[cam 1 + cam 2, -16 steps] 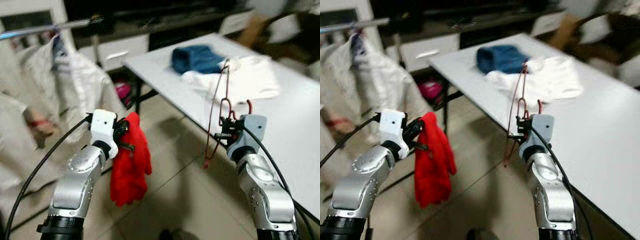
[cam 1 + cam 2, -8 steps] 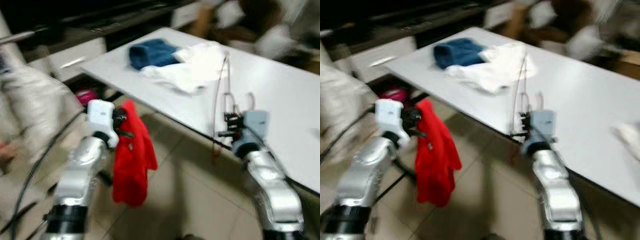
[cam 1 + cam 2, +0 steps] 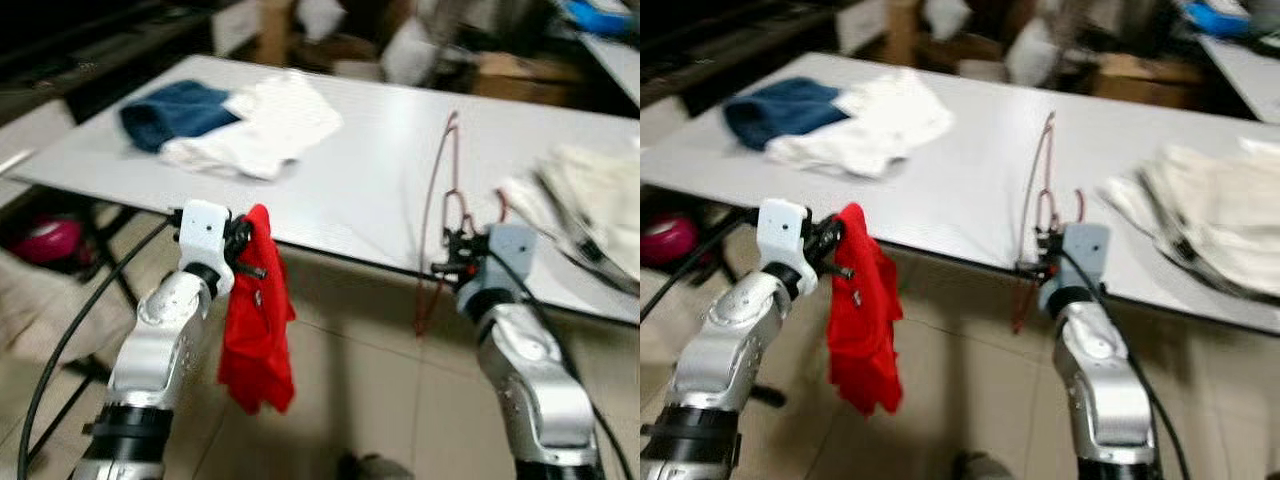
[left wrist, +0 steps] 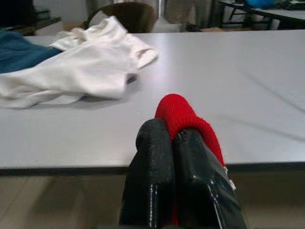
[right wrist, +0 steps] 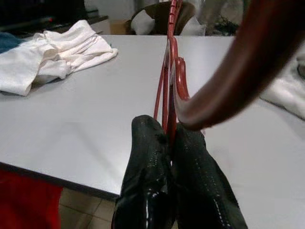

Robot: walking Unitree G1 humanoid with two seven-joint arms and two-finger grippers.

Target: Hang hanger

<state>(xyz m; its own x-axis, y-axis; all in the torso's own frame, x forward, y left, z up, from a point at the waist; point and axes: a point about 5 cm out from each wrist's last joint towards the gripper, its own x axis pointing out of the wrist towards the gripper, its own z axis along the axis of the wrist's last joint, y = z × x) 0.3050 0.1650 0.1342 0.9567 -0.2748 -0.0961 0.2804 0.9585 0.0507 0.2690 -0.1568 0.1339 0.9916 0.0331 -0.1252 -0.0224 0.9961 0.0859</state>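
Note:
My right gripper (image 3: 452, 262) is shut on a thin dark-red hanger (image 3: 438, 200) that stands upright before the white table (image 3: 380, 150); the hanger's hook (image 5: 224, 81) curves close over the wrist camera. My left gripper (image 3: 243, 252) is shut on a red cloth (image 3: 256, 320), which hangs down over the tiled floor beside the table's near edge. In the left wrist view the red cloth (image 4: 183, 117) bulges out between the black fingers (image 4: 152, 167). Both grippers are held up in front of the table edge.
On the table lie a blue garment (image 3: 170, 110) and a white garment (image 3: 260, 125) at the far left, and a pale heap of clothes (image 3: 590, 200) at the right. A pink object (image 3: 45, 240) sits on the floor under the table. Cluttered furniture stands behind.
The camera has swung to the right: the clothes rail has left the picture, part of the white sheets still shows at the left edge, and the table now lies straight ahead. Both grippers keep their hold.

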